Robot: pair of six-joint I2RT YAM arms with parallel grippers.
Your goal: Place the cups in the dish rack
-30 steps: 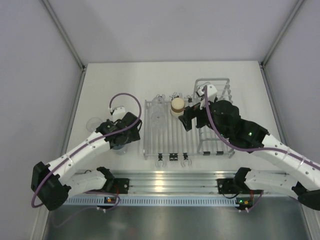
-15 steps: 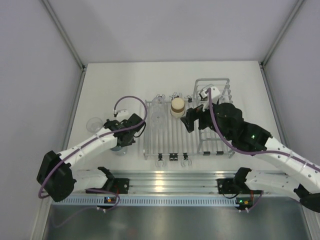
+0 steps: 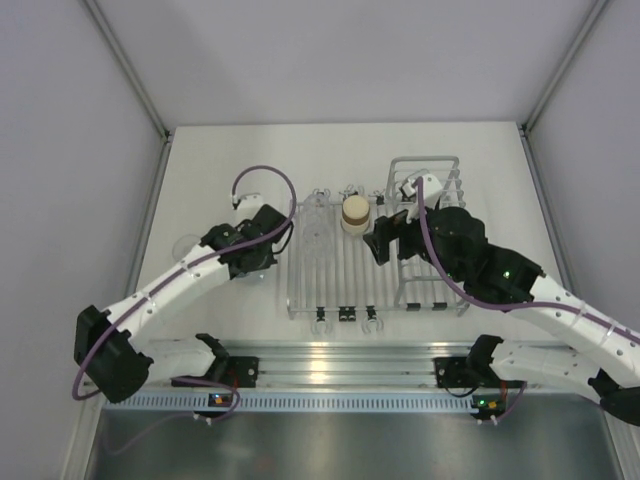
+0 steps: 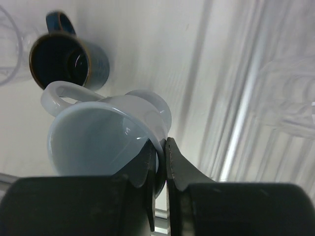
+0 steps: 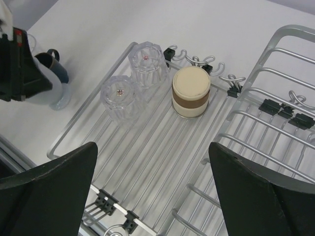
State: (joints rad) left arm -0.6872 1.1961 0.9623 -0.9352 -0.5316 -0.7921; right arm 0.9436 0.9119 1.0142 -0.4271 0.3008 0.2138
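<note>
Pinching pale blue cup (image 4: 98,142) by rim: L gripper (image 4: 158,147); mouth twd wrist cam; R gripper (image 5: 152,155) spread.

The left arm (image 3: 170,290) reaches from lower left toward frame center, the left tool (image 4: 158,147) pinched tight on the pale blue cup (image 4: 98,142) rim. The right arm (image 3: 560,305) stretches from lower right, the right tool (image 5: 152,152) spread wide, gripping nothing.
</note>
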